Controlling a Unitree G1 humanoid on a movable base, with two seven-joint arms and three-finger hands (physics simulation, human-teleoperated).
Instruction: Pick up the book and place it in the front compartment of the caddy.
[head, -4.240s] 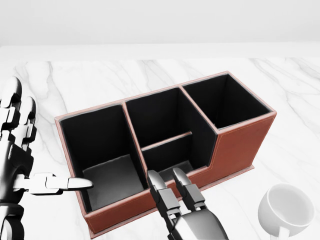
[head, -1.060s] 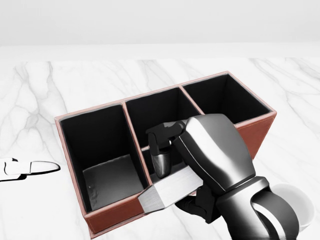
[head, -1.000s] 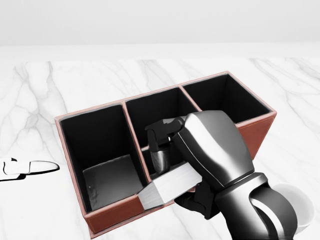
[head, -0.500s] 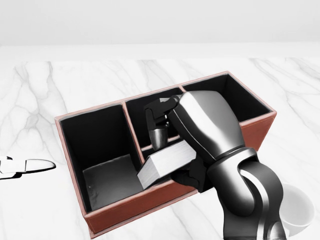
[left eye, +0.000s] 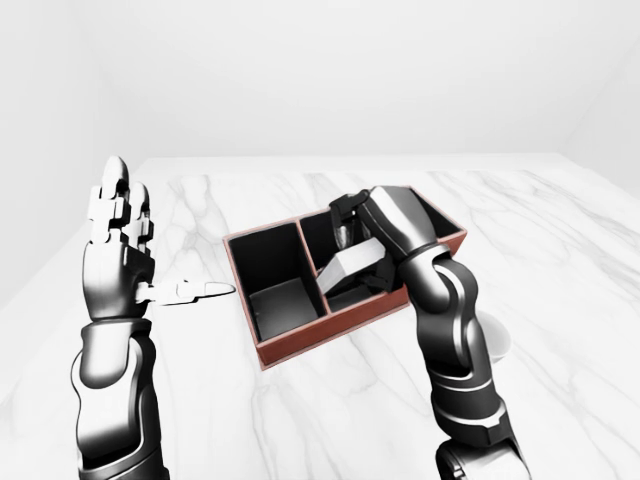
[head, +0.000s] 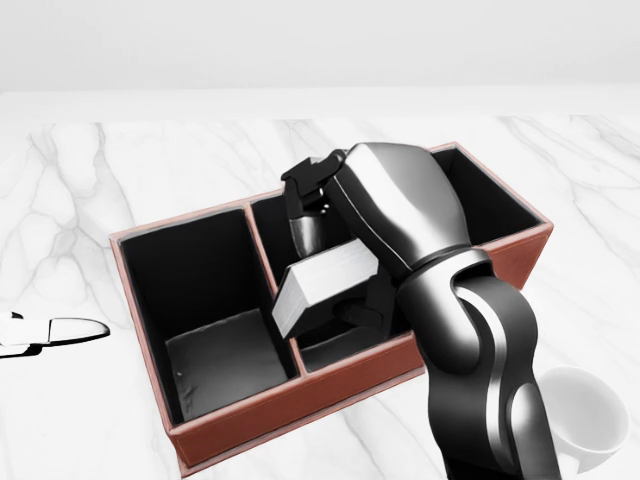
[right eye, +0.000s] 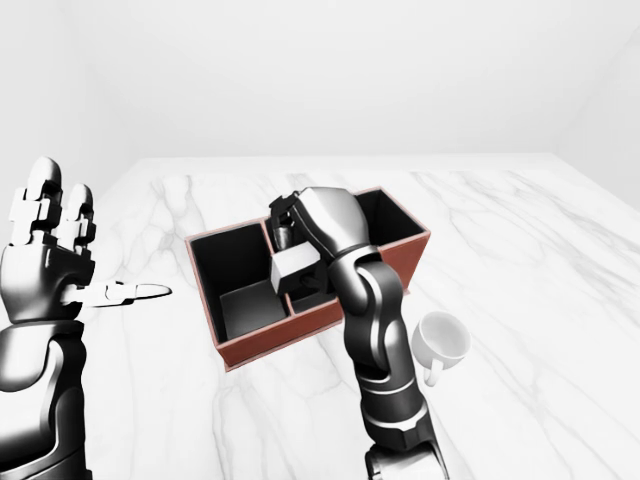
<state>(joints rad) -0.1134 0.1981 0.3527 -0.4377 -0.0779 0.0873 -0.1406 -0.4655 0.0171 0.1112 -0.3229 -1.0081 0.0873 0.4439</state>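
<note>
While the left hand (left eye: 118, 262) stays splayed (well clear), the right hand (head: 345, 240) grips the book (head: 322, 282) tilted over the caddy (head: 300, 400) middle divider.

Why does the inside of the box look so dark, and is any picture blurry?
Head view: the caddy has black walls inside that catch little light, so only its floor shows grey; the right hand and book look sharp. Left-eye and right-eye views: even, soft light, no blur or glare, faint shadows on the marble.

Head view looks down closely; eye views share the caddy (left eye: 340, 280).
</note>
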